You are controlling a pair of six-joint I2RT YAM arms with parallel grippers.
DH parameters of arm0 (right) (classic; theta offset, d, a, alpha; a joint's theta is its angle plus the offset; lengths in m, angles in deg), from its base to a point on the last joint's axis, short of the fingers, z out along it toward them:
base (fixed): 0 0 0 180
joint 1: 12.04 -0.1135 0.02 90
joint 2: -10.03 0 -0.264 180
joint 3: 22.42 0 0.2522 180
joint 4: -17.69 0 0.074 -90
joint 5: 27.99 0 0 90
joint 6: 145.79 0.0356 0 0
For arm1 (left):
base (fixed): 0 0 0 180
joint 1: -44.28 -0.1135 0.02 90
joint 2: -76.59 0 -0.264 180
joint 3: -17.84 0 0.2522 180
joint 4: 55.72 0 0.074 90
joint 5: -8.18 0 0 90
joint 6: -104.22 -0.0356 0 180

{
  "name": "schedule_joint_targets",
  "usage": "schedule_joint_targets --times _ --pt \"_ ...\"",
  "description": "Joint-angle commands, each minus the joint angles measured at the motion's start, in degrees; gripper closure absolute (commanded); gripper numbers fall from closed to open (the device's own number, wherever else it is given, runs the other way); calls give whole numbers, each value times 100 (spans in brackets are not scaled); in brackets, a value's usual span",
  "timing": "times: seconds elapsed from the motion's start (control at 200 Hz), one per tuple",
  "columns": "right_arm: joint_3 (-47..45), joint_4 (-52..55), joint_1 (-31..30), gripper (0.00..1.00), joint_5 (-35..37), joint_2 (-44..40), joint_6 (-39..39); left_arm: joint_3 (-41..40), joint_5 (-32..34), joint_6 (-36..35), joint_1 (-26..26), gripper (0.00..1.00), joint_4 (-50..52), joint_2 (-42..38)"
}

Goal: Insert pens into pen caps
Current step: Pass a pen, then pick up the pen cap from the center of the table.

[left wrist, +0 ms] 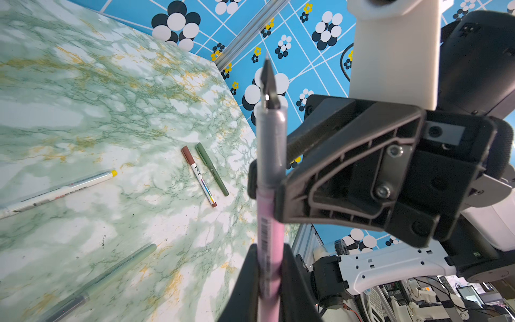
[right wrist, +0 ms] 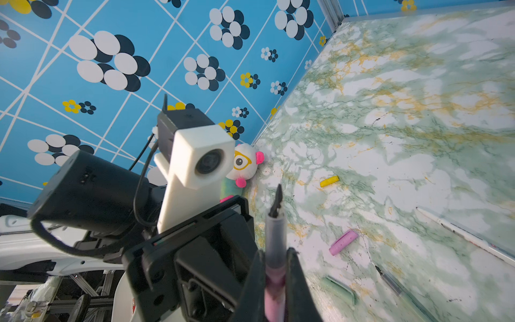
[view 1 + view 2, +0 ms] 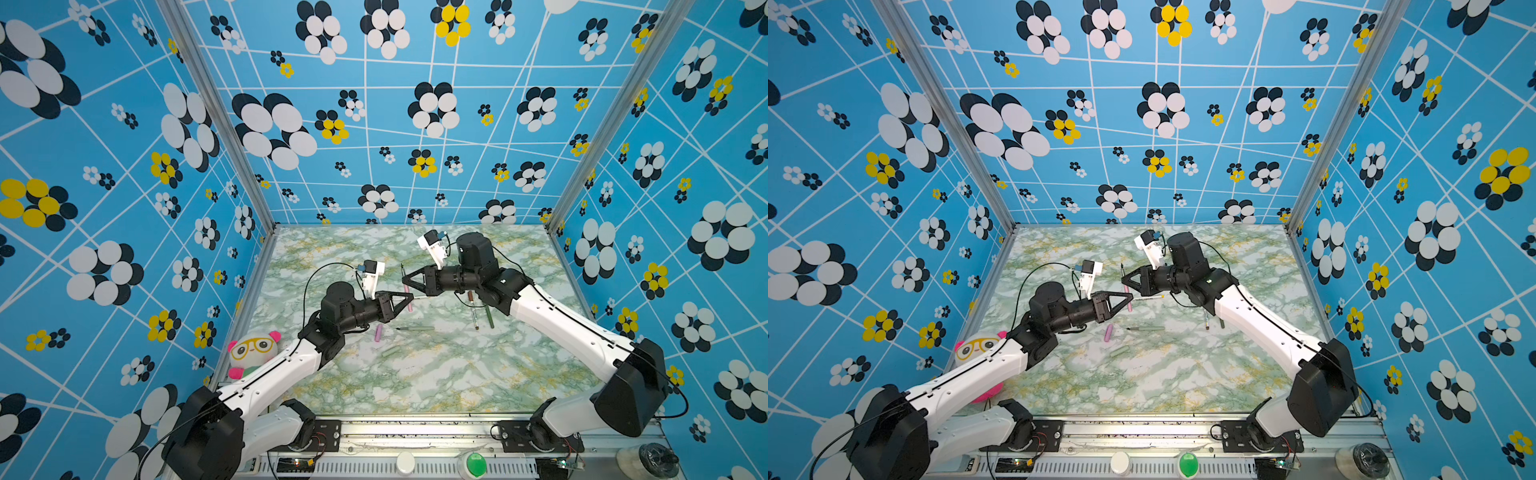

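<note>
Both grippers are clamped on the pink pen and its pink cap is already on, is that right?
Not quite. The left gripper and right gripper hold the pink pen, but its nib is bare; the right wrist view shows the pink cap lying on the table.

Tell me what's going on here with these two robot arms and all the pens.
Both arms hold one uncapped pink pen between them. The right gripper is shut on it near the tip, and the left gripper is shut on the barrel farther back. The pink cap lies loose on the marble-patterned table. A pale grey-green pen and a pale green cap also lie apart there, not yet joined.
</note>
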Motion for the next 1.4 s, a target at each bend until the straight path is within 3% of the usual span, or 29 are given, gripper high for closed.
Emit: schedule_joint_targets --times 0.0,0.26,0.38,0.74,0.985,1.399 --pt "101 270 -47 84 74 -229 -135 198 423 -426 -43 100 781 -257" --pt "306 714 -53 65 453 -64 -168 305 1464 -1202 -335 100 3250 -1012" --pt "549 1239 -105 63 878 262 -162 353 2107 -1443 -416 100 4324 -1268" --pt "1390 2376 -1054 53 2333 1905 -177 -61 2764 -1103 -547 100 6352 -2292" --pt "2157 2808 -1711 53 2715 3057 -149 -368 2624 -792 -715 100 6493 -2685" --pt "2425 2706 -1860 59 3031 3975 -83 -593 2301 -723 -850 100 5960 -2527"
